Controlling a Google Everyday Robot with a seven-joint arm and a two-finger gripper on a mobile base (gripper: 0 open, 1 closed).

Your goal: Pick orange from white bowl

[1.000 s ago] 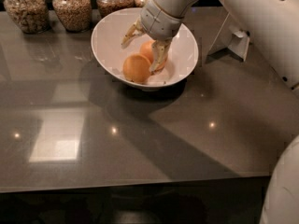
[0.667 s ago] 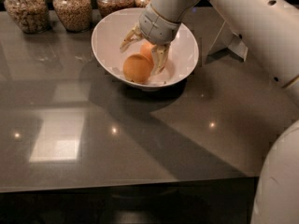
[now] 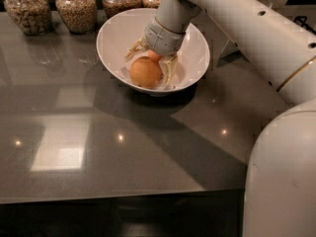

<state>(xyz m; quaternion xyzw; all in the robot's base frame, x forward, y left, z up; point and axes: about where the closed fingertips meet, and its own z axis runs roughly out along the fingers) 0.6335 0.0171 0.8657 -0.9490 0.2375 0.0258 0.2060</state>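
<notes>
My gripper (image 3: 152, 60) upper centre, down inside the white bowl (image 3: 112, 37), fingers spread astride the orange (image 3: 145, 73), twin orange (image 3: 154, 56) just behind

So the setting's a dark grey polished stone bench (image 3: 148, 172), glossy enough to mirror a pale square of light (image 3: 58, 152) on the left plus a few small lamp glints (image 3: 120, 138). Four glass jars of grain (image 3: 76, 8) line the back edge. Below the front edge it's just dark. The hand (image 3: 150, 64) hangs low over the bench's far side.
</notes>
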